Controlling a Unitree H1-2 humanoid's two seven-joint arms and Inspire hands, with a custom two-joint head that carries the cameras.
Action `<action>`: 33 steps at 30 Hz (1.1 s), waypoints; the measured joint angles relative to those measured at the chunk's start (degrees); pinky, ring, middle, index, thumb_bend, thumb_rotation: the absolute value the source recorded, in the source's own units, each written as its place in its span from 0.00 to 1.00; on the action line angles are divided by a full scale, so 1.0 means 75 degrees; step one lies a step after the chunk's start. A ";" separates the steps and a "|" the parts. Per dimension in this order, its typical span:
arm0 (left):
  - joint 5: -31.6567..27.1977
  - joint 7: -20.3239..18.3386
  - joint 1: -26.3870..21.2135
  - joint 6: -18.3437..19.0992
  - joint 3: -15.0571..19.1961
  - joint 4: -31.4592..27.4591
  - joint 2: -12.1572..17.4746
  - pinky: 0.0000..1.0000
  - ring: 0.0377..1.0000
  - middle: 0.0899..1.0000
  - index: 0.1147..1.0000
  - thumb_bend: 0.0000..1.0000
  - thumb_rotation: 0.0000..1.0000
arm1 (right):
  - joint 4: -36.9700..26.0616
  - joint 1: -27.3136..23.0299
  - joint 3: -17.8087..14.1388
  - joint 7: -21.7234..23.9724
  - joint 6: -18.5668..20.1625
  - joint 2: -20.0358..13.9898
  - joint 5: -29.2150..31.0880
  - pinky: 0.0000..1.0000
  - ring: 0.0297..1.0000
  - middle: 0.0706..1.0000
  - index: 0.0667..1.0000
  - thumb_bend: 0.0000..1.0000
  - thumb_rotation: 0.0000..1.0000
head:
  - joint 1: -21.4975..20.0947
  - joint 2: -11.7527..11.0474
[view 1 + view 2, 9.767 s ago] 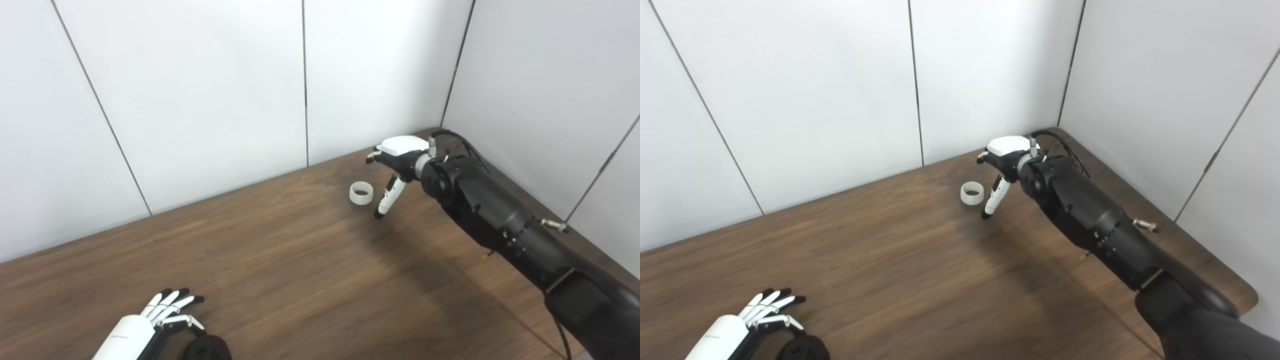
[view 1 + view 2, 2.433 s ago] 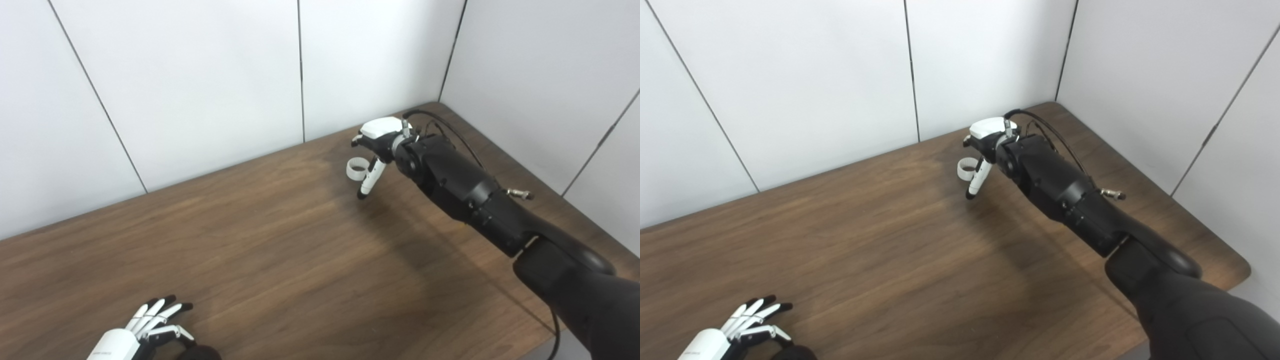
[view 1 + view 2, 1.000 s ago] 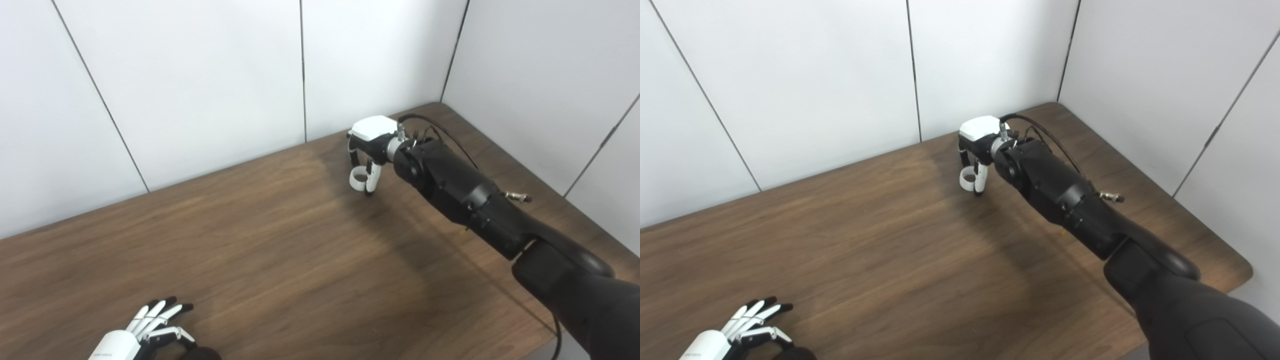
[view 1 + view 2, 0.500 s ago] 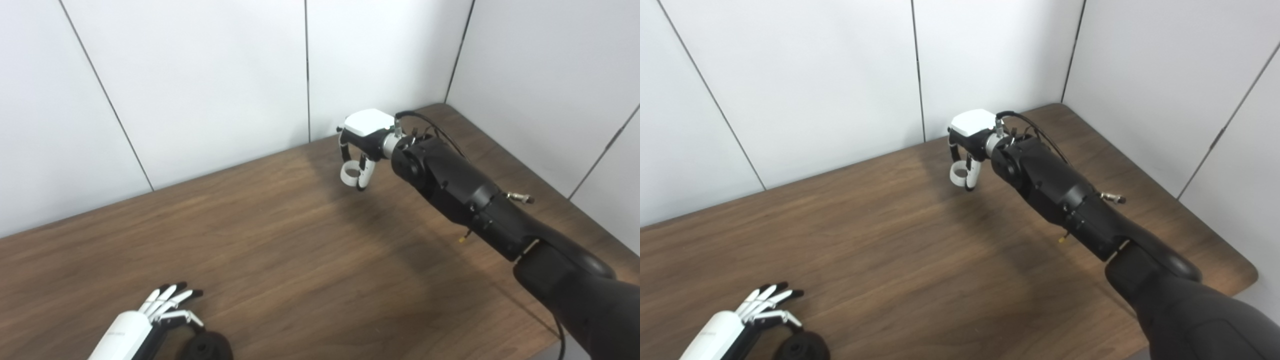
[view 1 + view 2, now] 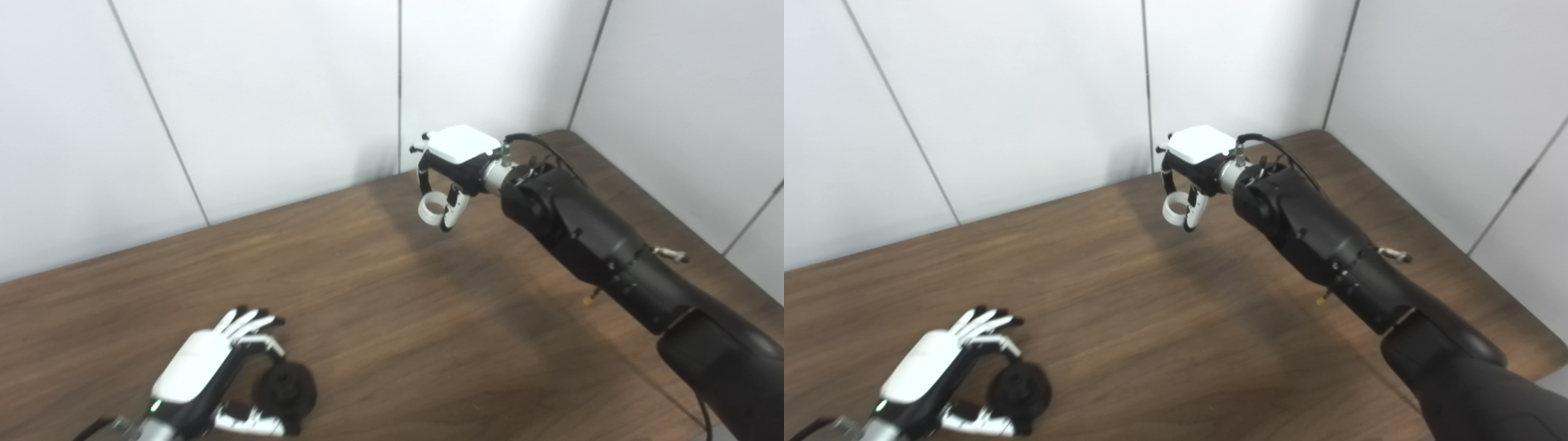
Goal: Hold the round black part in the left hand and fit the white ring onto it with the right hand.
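Note:
The round black part [image 5: 285, 389] sits between the curled fingers and the thumb of my left hand [image 5: 205, 366] at the near left, low over the table; it also shows in the right eye view [image 5: 1020, 383]. My right hand [image 5: 458, 160] is at the far side near the back wall, palm down. It is shut on the white ring [image 5: 430, 209], which hangs between its fingers and thumb above the table. The ring's hole faces up and towards me. The two hands are far apart.
The brown wooden table [image 5: 380, 306] is boxed in by white wall panels [image 5: 275, 92] at the back and on the right. My black right forearm [image 5: 600, 245] stretches across the table's right side. The table's right edge [image 5: 1519, 324] is close to it.
The camera has shifted. My right hand closed on the white ring and lifted it off the table. My left hand came up and forward with the black part in its grasp.

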 measured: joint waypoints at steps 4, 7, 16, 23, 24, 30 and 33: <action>0.0208 0.0111 -0.0210 0.0048 -0.0168 0.0250 -0.0247 1.00 0.93 0.84 0.41 0.52 0.05 | -0.0924 -0.0005 -0.0032 0.0332 -0.0178 0.0009 0.0180 0.99 1.00 0.96 0.44 0.51 0.13 | 0.0527 0.0058; 0.0263 0.0240 -0.0275 0.0069 -0.0278 0.0365 -0.0372 1.00 0.92 0.83 0.41 0.52 0.05 | -0.1607 -0.0014 -0.0052 0.0700 -0.0201 0.0045 0.0313 0.97 1.00 0.95 0.44 0.51 0.13 | 0.0820 0.0140; 0.0403 0.0314 -0.0342 0.0291 -0.0517 0.0376 -0.0591 1.00 0.92 0.83 0.41 0.52 0.05 | -0.2429 -0.0002 0.0042 0.1289 -0.0496 0.0577 0.0822 0.91 0.98 0.92 0.44 0.51 0.13 | 0.1418 0.0410; 0.0411 0.0288 -0.0410 0.0384 -0.0690 0.0358 -0.0669 1.00 0.92 0.84 0.41 0.51 0.05 | -0.2530 0.0201 0.0172 0.1436 -0.0793 0.0932 0.0966 0.94 0.99 0.93 0.44 0.51 0.13 | 0.1558 0.0691; 0.0413 0.0270 -0.0418 0.0408 -0.0709 0.0349 -0.0681 1.00 0.92 0.84 0.41 0.51 0.05 | -0.2530 0.0224 0.0197 0.1457 -0.0798 0.1025 0.0969 0.94 0.99 0.93 0.44 0.51 0.13 | 0.1559 0.0692; 0.0488 0.0226 -0.0437 0.0514 -0.0850 0.0256 -0.0781 1.00 0.91 0.84 0.41 0.51 0.05 | -0.2529 0.0252 0.0419 0.1614 -0.0998 0.1242 0.1039 0.95 1.00 0.94 0.44 0.51 0.13 | 0.1606 0.0867; 0.0501 0.0182 -0.0437 0.0598 -0.0892 0.0217 -0.0810 1.00 0.92 0.85 0.41 0.51 0.05 | -0.2529 0.0317 0.0457 0.1698 -0.1072 0.1300 0.1061 0.97 1.00 0.94 0.44 0.51 0.13 | 0.1641 0.0960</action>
